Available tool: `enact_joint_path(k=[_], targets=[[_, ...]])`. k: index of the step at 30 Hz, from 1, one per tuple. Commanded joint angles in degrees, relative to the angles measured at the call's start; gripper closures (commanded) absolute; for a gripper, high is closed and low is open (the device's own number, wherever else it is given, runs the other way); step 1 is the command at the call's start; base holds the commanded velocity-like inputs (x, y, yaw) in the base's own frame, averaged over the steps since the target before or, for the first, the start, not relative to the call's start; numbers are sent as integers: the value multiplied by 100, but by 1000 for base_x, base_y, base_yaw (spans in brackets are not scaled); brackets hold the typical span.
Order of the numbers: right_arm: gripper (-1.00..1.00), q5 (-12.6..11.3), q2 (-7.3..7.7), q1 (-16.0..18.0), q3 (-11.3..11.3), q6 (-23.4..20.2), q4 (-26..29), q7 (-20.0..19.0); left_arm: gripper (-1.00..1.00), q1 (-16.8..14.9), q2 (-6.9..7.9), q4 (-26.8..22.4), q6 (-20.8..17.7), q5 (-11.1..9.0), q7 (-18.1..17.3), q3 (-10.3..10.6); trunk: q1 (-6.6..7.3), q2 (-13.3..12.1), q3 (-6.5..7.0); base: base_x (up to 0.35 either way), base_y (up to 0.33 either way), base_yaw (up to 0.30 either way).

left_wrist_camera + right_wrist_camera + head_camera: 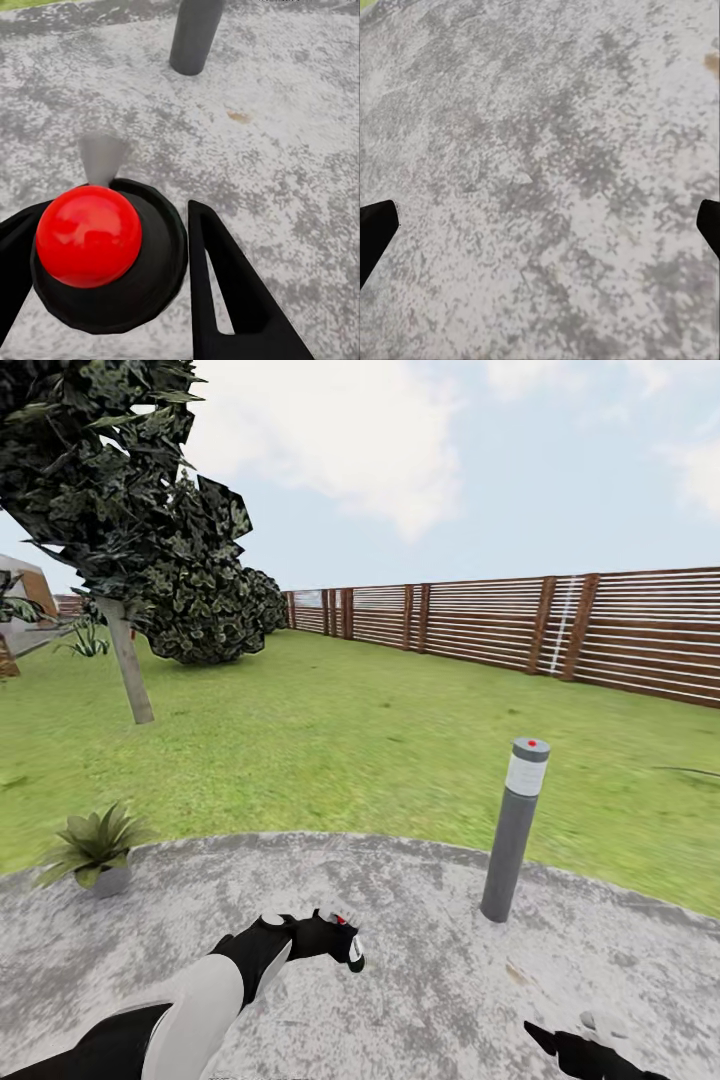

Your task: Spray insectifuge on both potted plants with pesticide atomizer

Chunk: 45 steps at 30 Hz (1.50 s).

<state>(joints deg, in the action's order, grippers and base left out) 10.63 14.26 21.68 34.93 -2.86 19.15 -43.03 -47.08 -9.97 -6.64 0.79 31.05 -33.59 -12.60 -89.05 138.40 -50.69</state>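
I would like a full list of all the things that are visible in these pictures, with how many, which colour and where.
potted plant: one, green leaves in a grey pot, at the paving's left edge beside the lawn.
post: one, grey with a pale band and a red dot on top, upright on the paving, right of centre.
paving: one round grey patch, in front.
lawn: green, behind the paving.
fence: brown slats, along the far side.
tree: one, dark leaves, grey trunk, far left.
atomizer: one, black with a red ball top, between the left gripper's fingers.
left gripper: black, closed on the atomizer.
right gripper: black, fingers wide apart over bare paving.
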Motion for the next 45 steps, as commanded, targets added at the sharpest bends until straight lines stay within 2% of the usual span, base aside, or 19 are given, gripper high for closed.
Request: enact_joint_path(k=[1, 16, 45], targets=[[-100, 44, -4, 3, 49, -30, 9, -39, 100, -3, -3, -4, 9, 59, -16, -50, 1, 3, -6, 1, 0, 286], [-100, 44, -2, 3, 49, -30, 9, -39, 100, -3, -3, -4, 8, 59, -16, -50, 1, 3, -6, 25, 0, 286], [-100, 44, -2, 3, 49, -30, 9, -39, 100, -3, -3, -4, 9, 59, -16, -50, 1, 3, -49, 327, 0, 280]])
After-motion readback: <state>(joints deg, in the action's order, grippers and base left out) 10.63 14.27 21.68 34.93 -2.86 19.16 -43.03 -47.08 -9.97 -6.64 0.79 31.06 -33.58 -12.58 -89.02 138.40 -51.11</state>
